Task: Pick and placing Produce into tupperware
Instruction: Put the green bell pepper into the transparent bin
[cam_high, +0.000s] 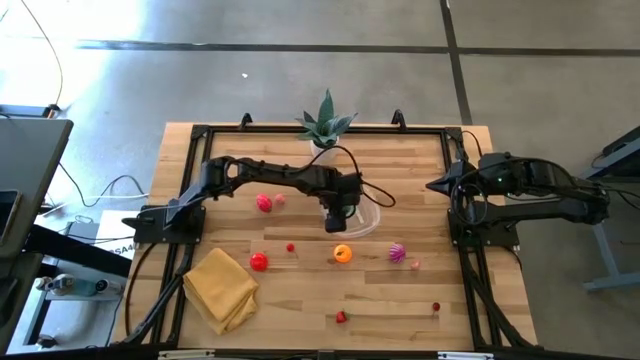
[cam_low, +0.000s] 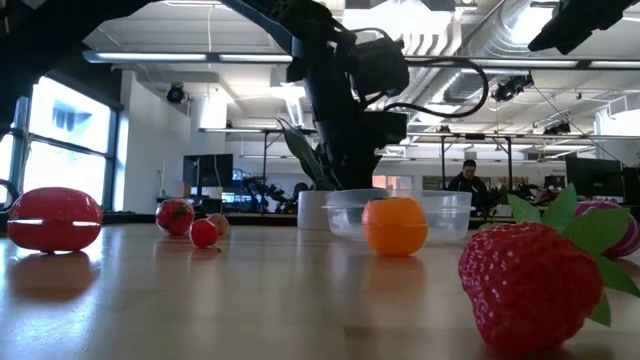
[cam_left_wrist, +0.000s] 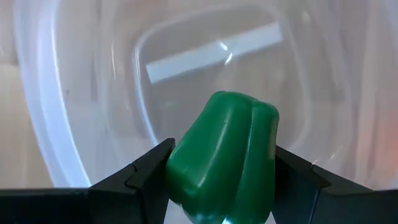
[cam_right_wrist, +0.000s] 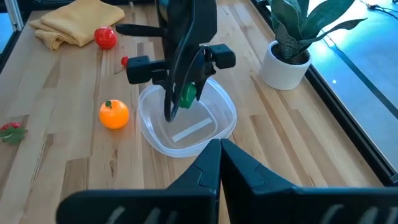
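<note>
Holding a green pepper (cam_left_wrist: 225, 158), left pincer (cam_left_wrist: 224, 180) hangs over the tupperware (cam_left_wrist: 74, 118).

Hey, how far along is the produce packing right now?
Nothing is packed yet: the tupperware looks empty. In hand: the left gripper holds the green pepper right over the tub. Left on the table: the orange, the strawberry, the magenta piece and several red pieces. The right gripper waits shut at the side.
</note>
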